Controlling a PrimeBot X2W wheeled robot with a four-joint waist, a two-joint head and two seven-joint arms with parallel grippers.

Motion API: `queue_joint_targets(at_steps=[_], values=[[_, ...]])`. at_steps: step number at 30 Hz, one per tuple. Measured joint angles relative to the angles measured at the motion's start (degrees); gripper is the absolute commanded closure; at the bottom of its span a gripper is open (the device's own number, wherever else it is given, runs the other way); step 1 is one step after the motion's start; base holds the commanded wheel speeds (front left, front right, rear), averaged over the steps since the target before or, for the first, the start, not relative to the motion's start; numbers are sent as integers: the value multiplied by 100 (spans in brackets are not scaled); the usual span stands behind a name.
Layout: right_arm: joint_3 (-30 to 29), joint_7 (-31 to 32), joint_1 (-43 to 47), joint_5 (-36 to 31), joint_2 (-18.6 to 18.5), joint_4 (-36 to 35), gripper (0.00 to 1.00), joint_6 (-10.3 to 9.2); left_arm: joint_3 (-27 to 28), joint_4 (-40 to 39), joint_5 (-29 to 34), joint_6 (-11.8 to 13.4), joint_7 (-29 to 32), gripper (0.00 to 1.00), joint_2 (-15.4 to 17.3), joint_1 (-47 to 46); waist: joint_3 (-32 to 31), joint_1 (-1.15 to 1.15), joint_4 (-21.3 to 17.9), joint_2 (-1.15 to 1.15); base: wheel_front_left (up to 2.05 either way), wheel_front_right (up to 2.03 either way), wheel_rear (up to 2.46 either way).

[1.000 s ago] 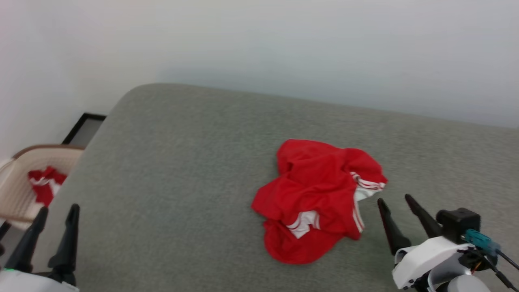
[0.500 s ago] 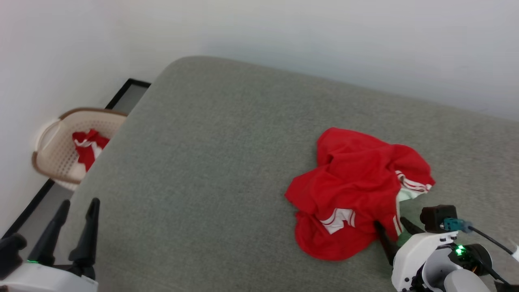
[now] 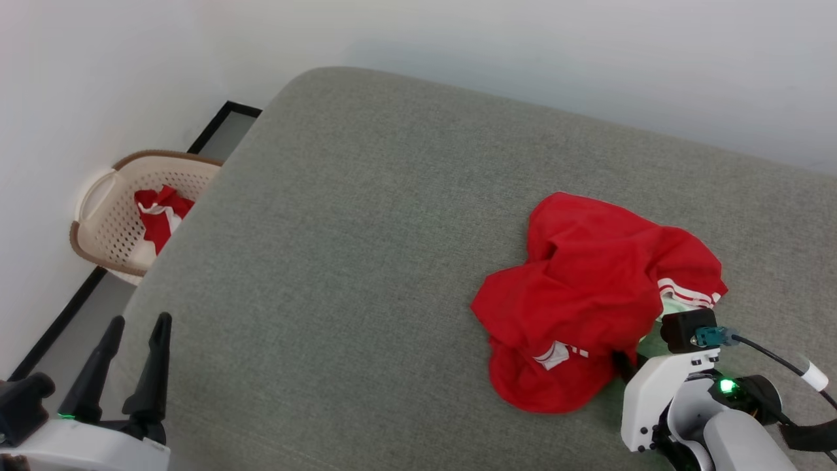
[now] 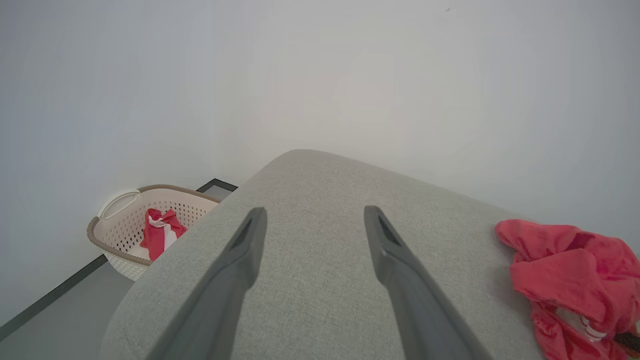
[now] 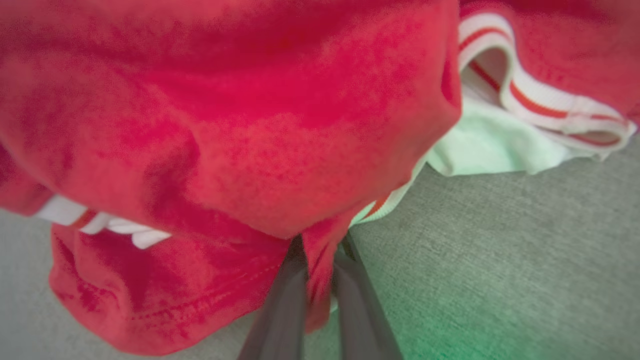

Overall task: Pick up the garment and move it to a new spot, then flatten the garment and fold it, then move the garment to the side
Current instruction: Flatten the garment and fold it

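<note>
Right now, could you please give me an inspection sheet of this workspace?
Surface: grey cushion, with the garment lying on it.
Job's things: garment, crumpled, toward the right.
Clutter: basket on the floor at left, holding a red-and-white cloth.
Grippers: left gripper open over the cushion's near left; right gripper shut on a fold at the garment's near edge.
Cables: black cable with a teal plug at the right wrist.
Surroundings: white wall.

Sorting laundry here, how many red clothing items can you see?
2. The garment lies crumpled on the grey cushion, pinched by the right gripper; a small red-and-white cloth sits in the beige basket. More may hide underneath.
</note>
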Motion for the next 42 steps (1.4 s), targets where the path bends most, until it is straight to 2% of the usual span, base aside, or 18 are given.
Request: queue_joint_targets(at_steps=[13,20,22,23,25,26,27,35,42], values=[[1009,124,-185,556,120,-1118,100,0,43,-120,9,49,-4,0,5,42,-85,0,-73,0,0,0,0],[1656,114,-397,792,344,-1214,100,0,-33,-186,51,90,81,0,12,32,-101,0,2,0,0,0,0],[1848,94,-450,844,382,-1115,96,0,-57,-192,51,94,89,0,9,29,-110,0,30,0,0,0,0],[1926,67,-473,904,407,-1060,92,0,-69,-193,54,101,93,0,10,29,-118,0,42,0,0,0,0],[2079,23,-497,950,441,-903,66,0,-82,-197,60,119,112,0,9,31,-139,0,61,0,0,0,0],[2137,-12,-505,979,448,-820,39,0,-87,-201,62,124,112,0,9,32,-149,0,70,0,0,0,0],[2185,-49,-511,1004,455,-739,0,0,-94,-203,68,127,120,0,10,32,-161,0,76,0,0,0,0],[2514,-235,-616,1330,470,-506,0,0,-98,-260,69,190,142,0,48,103,-251,0,39,0,0,0,0],[2337,-433,-626,1435,342,-845,0,1,-4,-358,112,297,134,0,122,237,-326,0,-131,0,0,0,0]])
